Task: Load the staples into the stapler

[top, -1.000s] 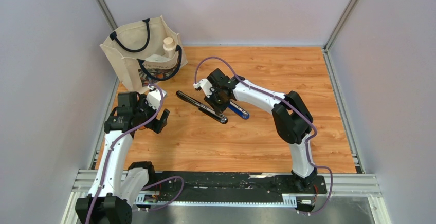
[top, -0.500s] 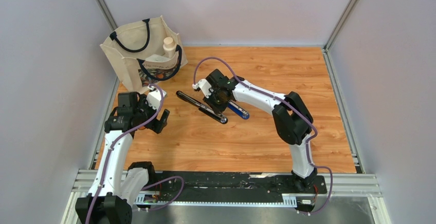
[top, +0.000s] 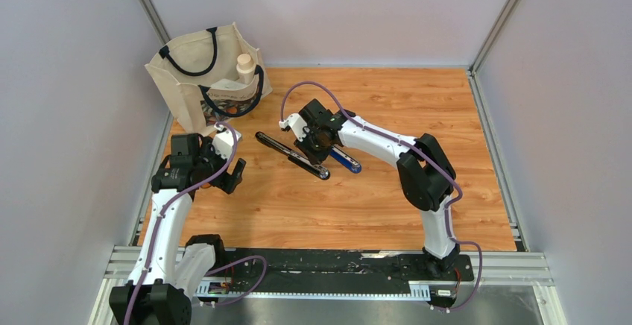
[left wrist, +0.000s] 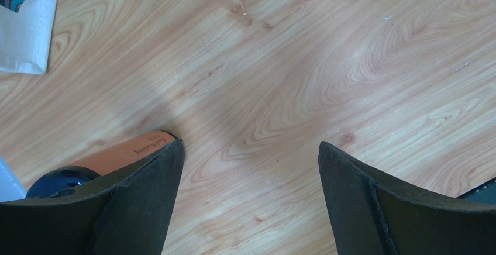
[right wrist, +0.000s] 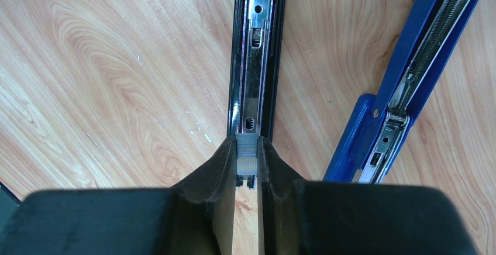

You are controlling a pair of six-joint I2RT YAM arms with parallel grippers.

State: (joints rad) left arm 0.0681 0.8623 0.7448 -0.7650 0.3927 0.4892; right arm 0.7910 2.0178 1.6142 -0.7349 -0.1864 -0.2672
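- Grey staples (right wrist: 247, 157) pinched in the nearly closed right gripper (right wrist: 247, 144), at the near end of the black stapler (right wrist: 257, 50) channel, open straight ahead.
- Blue stapler (right wrist: 409, 73) just right of these fingers; bare wood on their left.
- Left gripper (left wrist: 250, 145) wide apart, holding nothing, bare table (left wrist: 292, 62) between; orange item (left wrist: 126, 152) beside one finger.
- Since one second ago: both grips unchanged, right elbow slightly shifted.

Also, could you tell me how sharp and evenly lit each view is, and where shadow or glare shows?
Top external: even, soft light, only faint shadows under the arms. Left wrist: wood grain sharp, a broad soft shadow on the table between the dark fingers of the open left gripper. Right wrist: the staples in the right gripper look crisp, the black stapler's metal channel glints.
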